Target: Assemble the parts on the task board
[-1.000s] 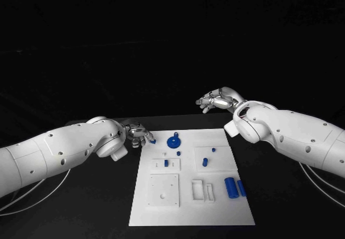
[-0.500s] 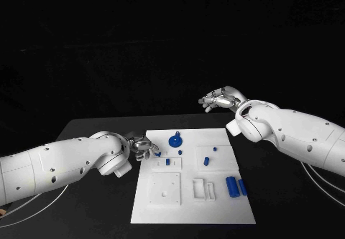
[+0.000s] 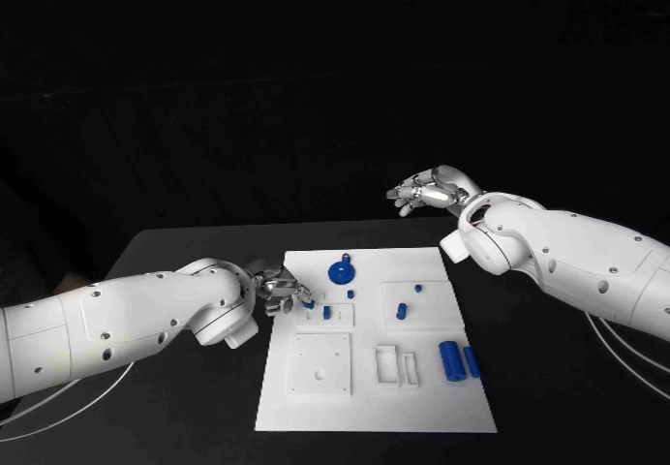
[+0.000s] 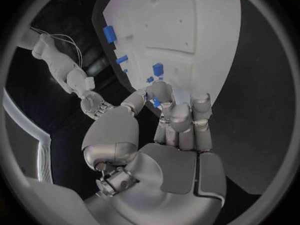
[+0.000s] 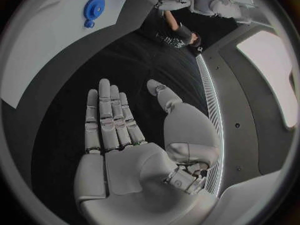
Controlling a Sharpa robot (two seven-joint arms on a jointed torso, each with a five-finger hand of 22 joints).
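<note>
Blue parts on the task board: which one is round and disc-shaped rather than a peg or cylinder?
The blue gear at the far end of the task board, between the two hands; the other blue parts are pegs, cylinders or small blocks.

The task board [image 3: 375, 412] lay mid-table. The left hand [image 3: 281, 291] was at the board's left edge, fingers curled at a small blue part [image 3: 307, 304]. The right hand [image 3: 430, 191] hung beyond the board's far right corner, well apart from it, fingers nearly straight. On the board were a blue gear [image 3: 341, 272] near the far edge and two blue cylinders [image 3: 458, 361] near the right edge.
</note>
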